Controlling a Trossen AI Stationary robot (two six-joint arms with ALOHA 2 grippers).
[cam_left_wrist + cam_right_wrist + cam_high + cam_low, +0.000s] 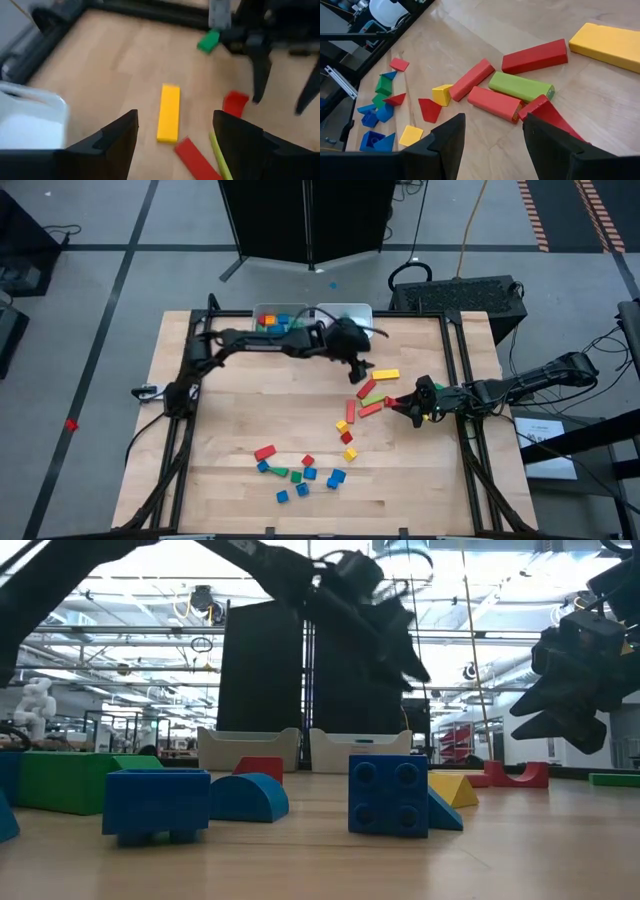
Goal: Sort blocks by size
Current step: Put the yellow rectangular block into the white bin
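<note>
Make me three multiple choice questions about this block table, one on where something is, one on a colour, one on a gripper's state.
1. Where do the two bins stand?
A. far edge of the table
B. near edge
C. off the table

2. What colour is the long bar lying ahead of the left gripper?
A. blue
B. yellow
C. pink

3. How is the right gripper?
A. shut on a block
B. open and empty
C. inside a bin

Answers: 1 A, the high view shows both bins at the table's far edge. 2 B, the left wrist view shows it yellow. 3 B, its fingers stand apart above the red and green bars.
</note>
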